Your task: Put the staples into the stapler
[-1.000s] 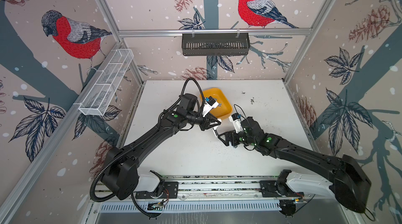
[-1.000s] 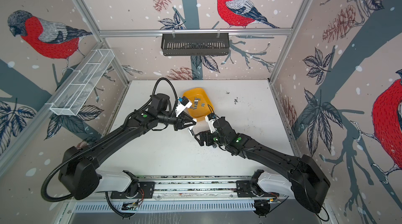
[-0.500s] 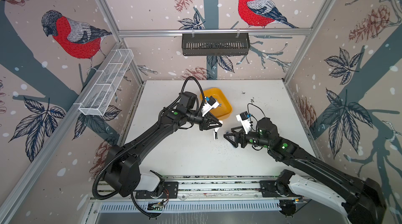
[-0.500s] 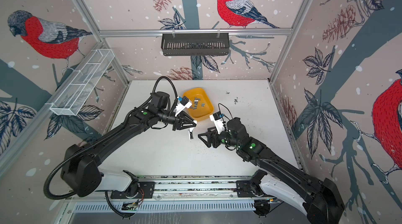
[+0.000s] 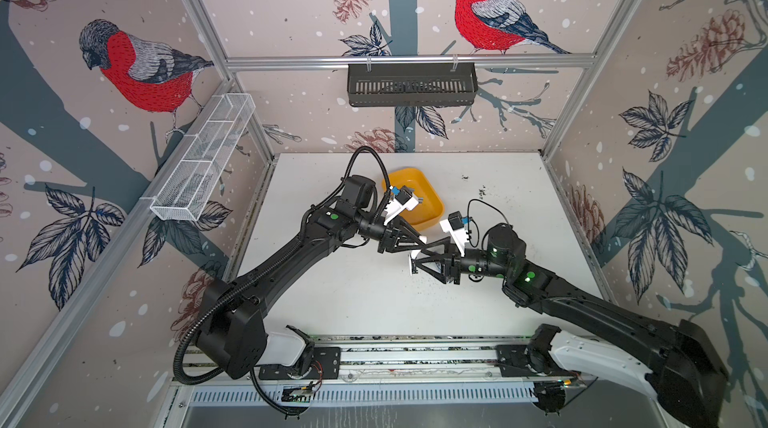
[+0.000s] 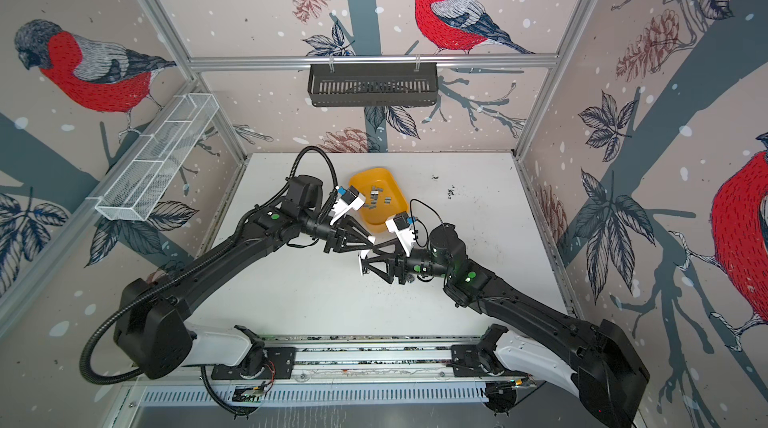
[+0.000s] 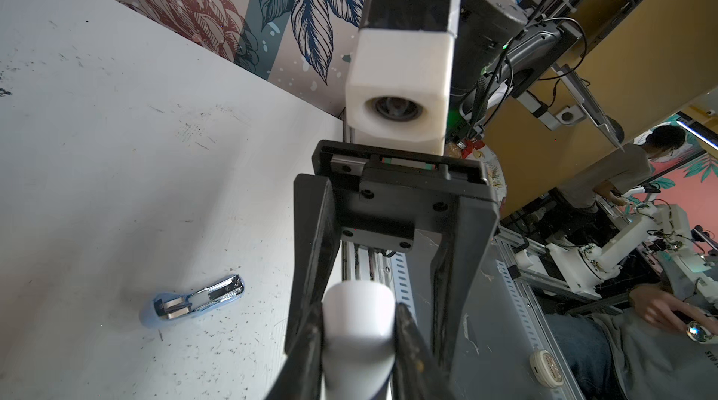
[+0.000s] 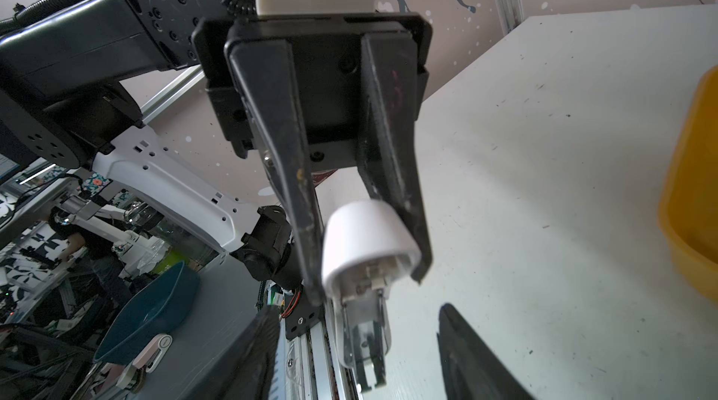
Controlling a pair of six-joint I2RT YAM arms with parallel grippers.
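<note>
Above the middle of the desk (image 5: 332,309), the left gripper (image 8: 369,262) holds the white stapler (image 7: 357,320), fingers (image 8: 295,184) clamped on its rounded cap. That leaves the metal magazine hanging open toward the right gripper (image 8: 357,312). Its fingers (image 8: 466,351) stand apart on either side, not closed on it, probably lining up a steadying hold. Beyond, the staples (image 6: 377,191) lie loose in a yellow tray (image 6: 374,222) that the wrist cameras partly hide. A pale, chrome-lined piece (image 7: 194,301) on the desk is hard to identify.

Staples (image 6: 376,196) lie in the tray (image 6: 376,220), behind the stapler (image 6: 363,258).
</note>
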